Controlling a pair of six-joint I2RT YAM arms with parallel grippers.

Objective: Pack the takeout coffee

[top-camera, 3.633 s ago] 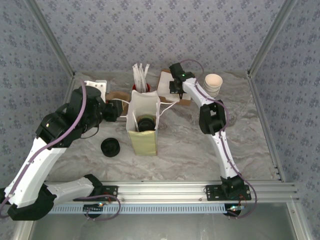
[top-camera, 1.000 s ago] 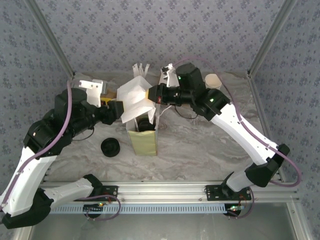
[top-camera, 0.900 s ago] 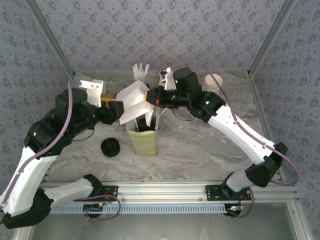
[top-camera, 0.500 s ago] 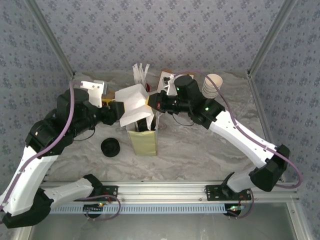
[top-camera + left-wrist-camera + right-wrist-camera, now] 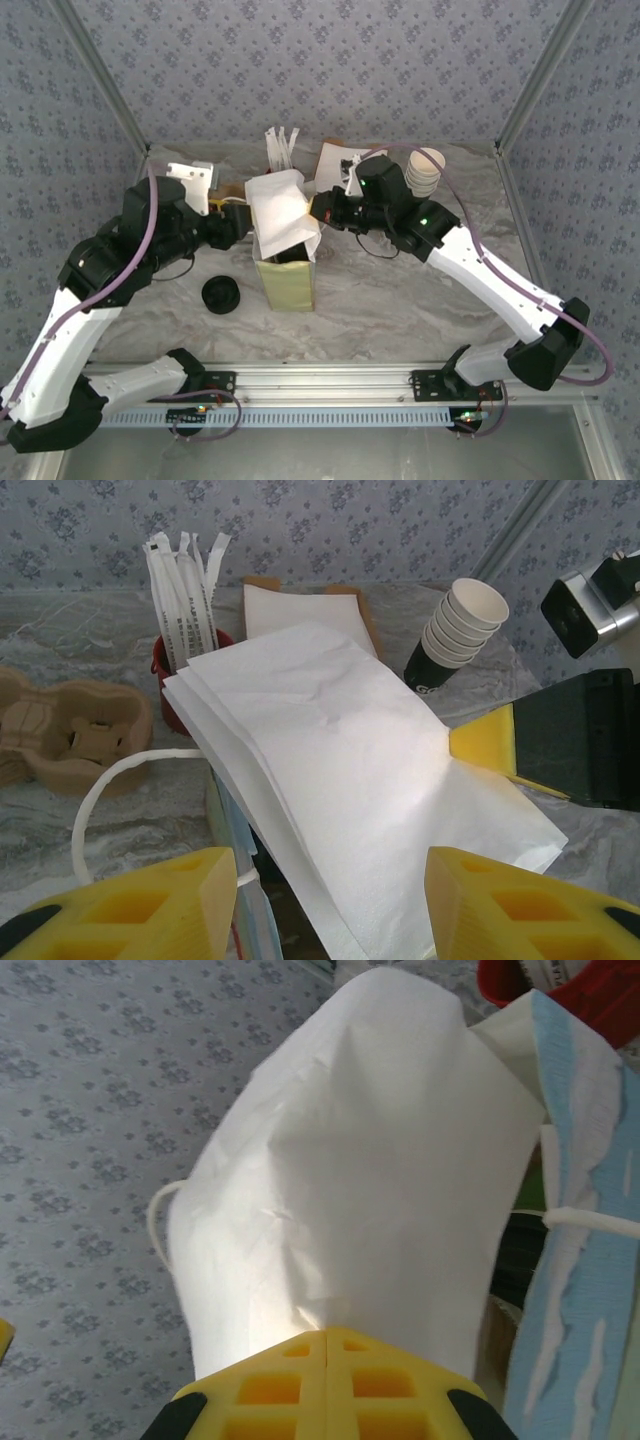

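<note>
1. My right gripper (image 5: pixel 327 1340) is pressed together on a fold of white napkins (image 5: pixel 340 750). It holds them over the mouth of the paper bag (image 5: pixel 288 285).
2. My left gripper (image 5: pixel 328 880) sits at the bag's left rim with its fingers spread. I see nothing pinched between them; the bag's edge, its string handle (image 5: pixel 110 780) and the napkins lie in the gap.
3. The takeout coffee cup (image 5: pixel 293 257) is, as far as I can judge, the dark shape down inside the bag. It sits under the napkins, and most of it is covered.
4. Handling is my own judgement. A paper cup has thin walls that dent under a hard squeeze. I cannot tell whether it is filled, so I would treat it as spillable. I would take it around the body, below the rim, upright, with a gentle close. I would never lift it by a lid, since smooth plastic could slip or pop off.
5. From above, only a dark sliver of the cup shows in the bag's opening. I cannot make out its colour or rim here.
6. A round black lid (image 5: pixel 220 294) lies flat on the table to the left of the bag, apart from it. Whether the cup in the bag wears one is hidden.
7. Just behind the bag stands a red holder (image 5: pixel 175 670) of white sticks. A stack of cups (image 5: pixel 455 630) stands behind the bag and off to its right.
</note>
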